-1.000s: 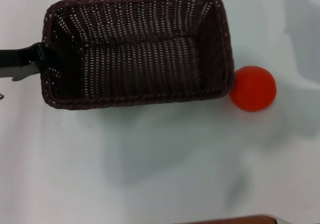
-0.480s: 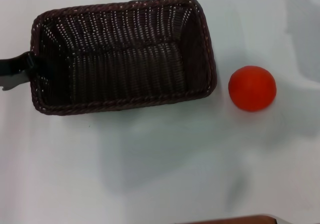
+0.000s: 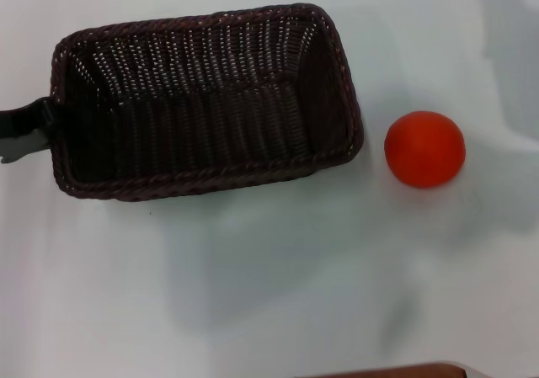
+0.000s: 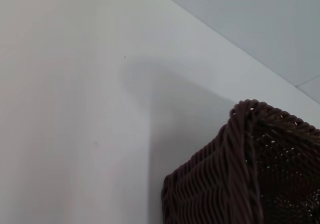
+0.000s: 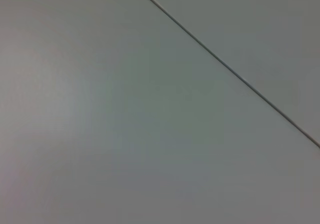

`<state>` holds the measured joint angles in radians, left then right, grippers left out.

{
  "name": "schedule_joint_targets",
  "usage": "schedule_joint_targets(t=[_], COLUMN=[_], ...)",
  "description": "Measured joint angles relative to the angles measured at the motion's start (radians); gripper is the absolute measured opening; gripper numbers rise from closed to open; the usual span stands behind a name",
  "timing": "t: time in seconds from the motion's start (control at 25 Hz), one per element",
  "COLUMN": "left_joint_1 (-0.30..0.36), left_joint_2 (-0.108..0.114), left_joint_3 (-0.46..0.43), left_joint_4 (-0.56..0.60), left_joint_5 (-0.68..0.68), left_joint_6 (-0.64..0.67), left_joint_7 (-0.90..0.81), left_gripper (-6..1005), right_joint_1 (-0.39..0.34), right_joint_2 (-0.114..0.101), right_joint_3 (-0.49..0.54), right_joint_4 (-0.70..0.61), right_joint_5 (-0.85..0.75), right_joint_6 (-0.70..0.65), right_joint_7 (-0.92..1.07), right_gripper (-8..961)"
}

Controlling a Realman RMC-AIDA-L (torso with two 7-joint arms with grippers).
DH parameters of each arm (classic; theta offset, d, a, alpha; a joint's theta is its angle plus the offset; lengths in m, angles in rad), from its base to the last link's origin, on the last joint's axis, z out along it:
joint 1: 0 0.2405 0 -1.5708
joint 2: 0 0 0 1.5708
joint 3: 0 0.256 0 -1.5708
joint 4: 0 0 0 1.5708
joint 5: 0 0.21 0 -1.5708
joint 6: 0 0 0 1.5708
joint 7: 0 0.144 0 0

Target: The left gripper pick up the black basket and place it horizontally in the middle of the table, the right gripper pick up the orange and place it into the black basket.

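Observation:
The black basket [image 3: 202, 100] lies lengthwise on the white table [image 3: 253, 294], left of the middle, its open side up and empty. My left gripper [image 3: 42, 124] reaches in from the left edge of the head view and is opening at the basket's left short rim. One basket corner [image 4: 250, 174] shows in the left wrist view. The orange [image 3: 424, 149] sits on the table to the right of the basket, a small gap apart from it. My right gripper is out of view; its wrist view shows only a plain grey surface.
A brown edge [image 3: 396, 371] shows at the bottom of the head view. Bare table lies in front of the basket and around the orange.
The basket and my left gripper have moved left, so the basket no longer touches the orange. The basket has also shifted slightly toward me. The orange has not moved.

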<state>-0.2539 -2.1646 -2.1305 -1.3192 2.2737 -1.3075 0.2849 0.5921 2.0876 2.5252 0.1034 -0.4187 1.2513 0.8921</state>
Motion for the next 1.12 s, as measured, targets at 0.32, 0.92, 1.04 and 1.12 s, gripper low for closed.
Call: schedule_joint_targets(t=[0.32,0.92,1.04,1.12], left_joint_1=[0.002,-0.026,-0.022,-0.022], left_joint_2=[0.001,0.033,0.037,0.027], left_joint_3=[-0.031,-0.646,-0.696,-0.717], left_joint_4=[0.001,0.181,0.371,0.48], left_joint_5=[-0.002,-0.539,-0.771,-0.886], left_joint_6=[-0.026,-0.286,-0.361,-0.383], left_joint_7=[0.005,0.71,1.024,1.214], left_gripper=[330,748,749,749], right_joint_1=[-0.004,-0.035,-0.052,-0.064], right_joint_2=[-0.001,-0.045,-0.112,-0.161], right_joint_3=[0.001,-0.265,-0.398,-0.448], right_joint_4=[-0.002,0.097,0.174,0.241], right_joint_5=[0.0,-0.059,-0.215,-0.347], right_joint_6=[-0.001,-0.002,-0.002,-0.002], right_joint_7=[-0.005,0.075,0.185,0.286], right_gripper=[756,737,733,731])
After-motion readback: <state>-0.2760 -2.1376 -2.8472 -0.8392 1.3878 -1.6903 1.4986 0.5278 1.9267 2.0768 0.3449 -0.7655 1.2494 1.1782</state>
